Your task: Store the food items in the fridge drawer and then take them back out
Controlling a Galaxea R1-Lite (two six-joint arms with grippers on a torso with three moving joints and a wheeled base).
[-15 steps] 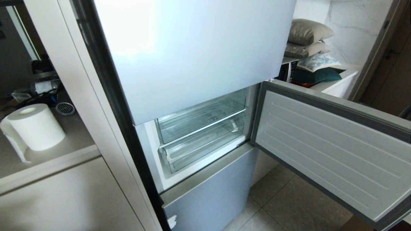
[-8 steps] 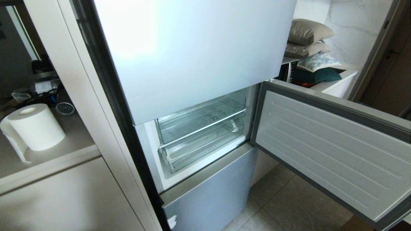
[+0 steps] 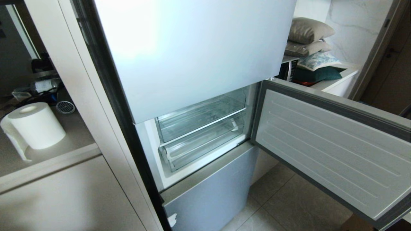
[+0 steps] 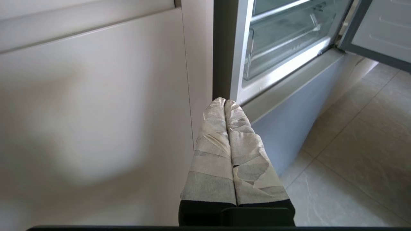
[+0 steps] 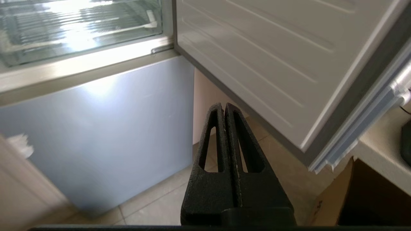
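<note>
The fridge's middle compartment stands open. Inside is the clear fridge drawer (image 3: 202, 128) with a white strip along its front, pushed in, stacked with a second clear drawer. No food items show in any view. My left gripper (image 4: 224, 101), wrapped in pale tape, is shut and empty, low beside the cabinet and the fridge's left edge. My right gripper (image 5: 224, 105), black, is shut and empty, below the open door and in front of the bottom door. Neither gripper shows in the head view.
The open compartment door (image 3: 330, 150) swings out to the right at drawer height. The upper door (image 3: 192, 54) and bottom door (image 3: 212, 192) are closed. A paper roll (image 3: 35, 126) sits on the counter to the left. Pillows (image 3: 308, 30) lie at the far right.
The whole head picture has shifted very slightly upward. Nothing in the scene itself has moved.
</note>
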